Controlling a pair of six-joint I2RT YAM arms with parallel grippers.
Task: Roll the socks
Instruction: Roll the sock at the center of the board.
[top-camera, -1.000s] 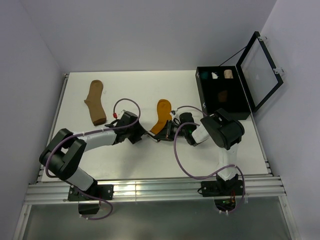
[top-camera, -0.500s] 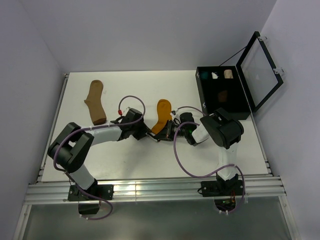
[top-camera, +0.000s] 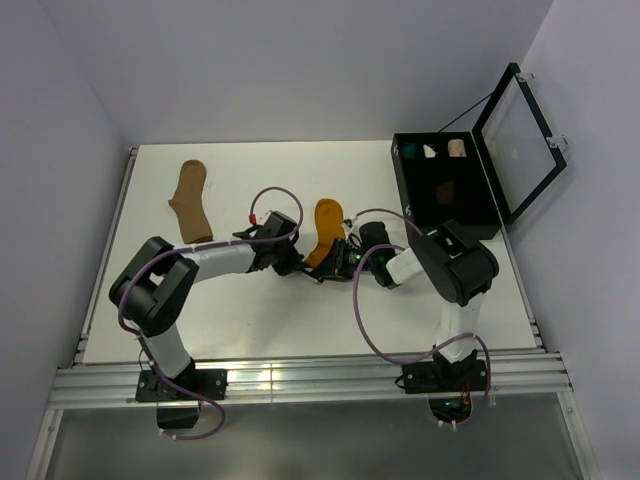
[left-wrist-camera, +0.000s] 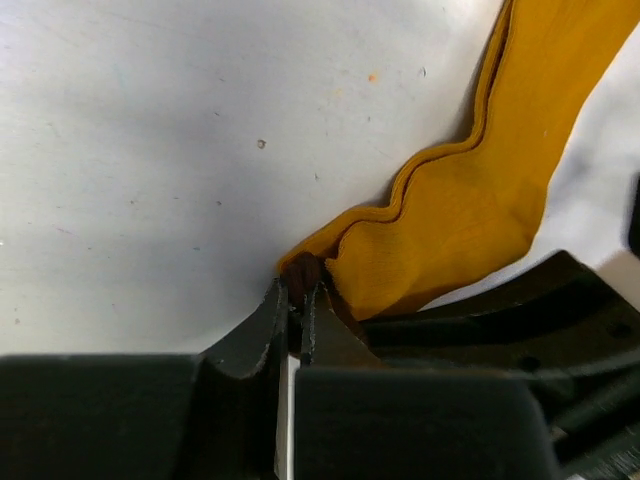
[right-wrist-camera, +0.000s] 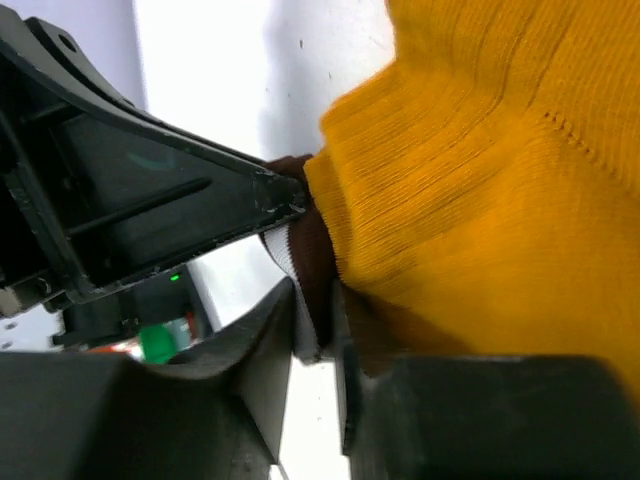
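Observation:
The mustard-orange sock (top-camera: 325, 225) lies in the middle of the table, its toe pointing away. Its brown-and-white striped cuff end is pinched from both sides. My left gripper (top-camera: 301, 266) is shut on the cuff's edge (left-wrist-camera: 303, 272) from the left; the sock's body (left-wrist-camera: 470, 200) stretches up and right. My right gripper (top-camera: 330, 268) holds the cuff (right-wrist-camera: 318, 270) from the right, jaws a narrow gap apart with the fabric filling it (right-wrist-camera: 315, 312). A tan sock (top-camera: 190, 205) lies flat at the far left, untouched.
A black box (top-camera: 497, 205) with its lid open stands at the back right. It holds small teal (top-camera: 408, 151), white (top-camera: 429, 151) and cream (top-camera: 458, 147) bundles, plus a dark brownish shape (top-camera: 447, 190) in a nearer compartment. Purple cables loop over both arms.
My left arm has reached right to the sock's cuff and its jaws have shut on it. The right gripper's jaws have eased slightly around the cuff.

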